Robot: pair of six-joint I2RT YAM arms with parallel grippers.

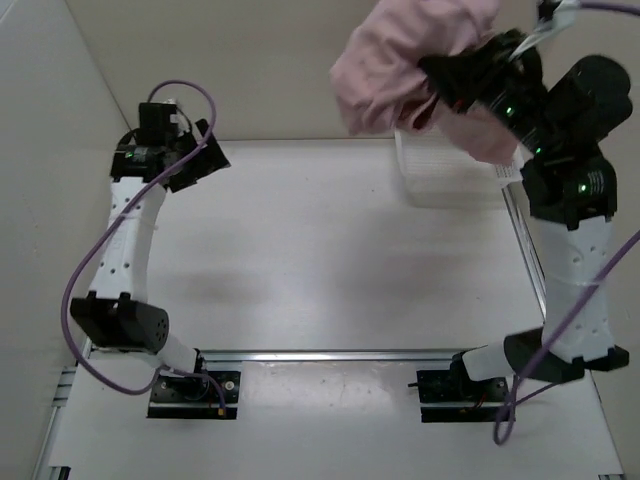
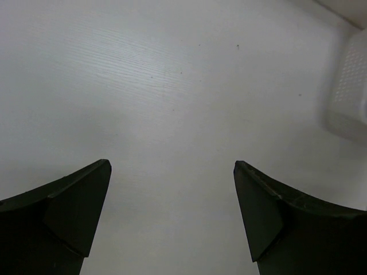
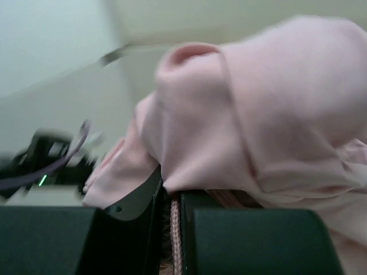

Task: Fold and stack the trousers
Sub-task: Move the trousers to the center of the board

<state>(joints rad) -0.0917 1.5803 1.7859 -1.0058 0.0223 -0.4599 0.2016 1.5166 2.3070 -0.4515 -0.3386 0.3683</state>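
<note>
Overhead, my right end effector holds the trousers bunched at 1 o'clock; only its wrist view shows the drawstring pinched. My left end effector gapes wide.

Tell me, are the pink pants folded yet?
Not yet. Picked up already: the right gripper pinches the trousers, bunched in the air by the white basket. The left gripper hangs open over the table. Spreading, folding and stacking remain.

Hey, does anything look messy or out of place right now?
Yes: the trousers hang as a crumpled wad from the right gripper, shut on their cloth, in the air near the white basket at the far right of the table, nowhere near folded.
</note>
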